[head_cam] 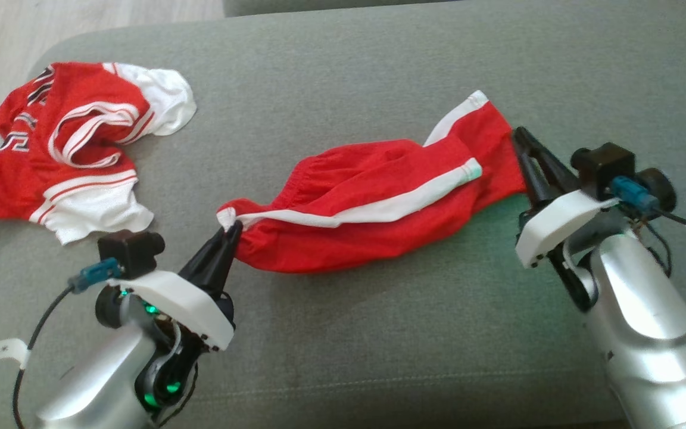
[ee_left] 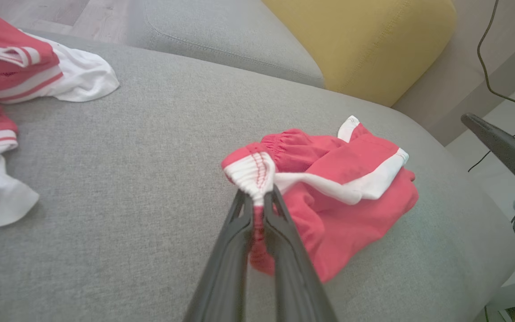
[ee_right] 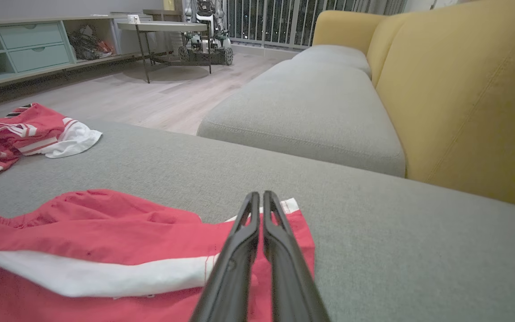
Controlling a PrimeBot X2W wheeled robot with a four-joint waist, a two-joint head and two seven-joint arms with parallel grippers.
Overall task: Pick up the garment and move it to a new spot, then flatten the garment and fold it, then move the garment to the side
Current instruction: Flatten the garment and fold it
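On the grey cushion (head_cam: pixel 379 333), the red shorts (head_cam: pixel 379 208) are lying drawn out sideways between the two arms, with a white side stripe facing up. The left gripper (head_cam: pixel 233 231) is clamping the white corner of the waistband, its fingers pressing together on the bunched cloth. The right gripper (head_cam: pixel 519 136) is resting at the opposite leg hem with its fingers together, lying over the red fabric; whether any cloth is caught between them is not showing clearly. A red and white jersey (head_cam: pixel 75 149) is lying crumpled well apart, toward the cushion's far left corner
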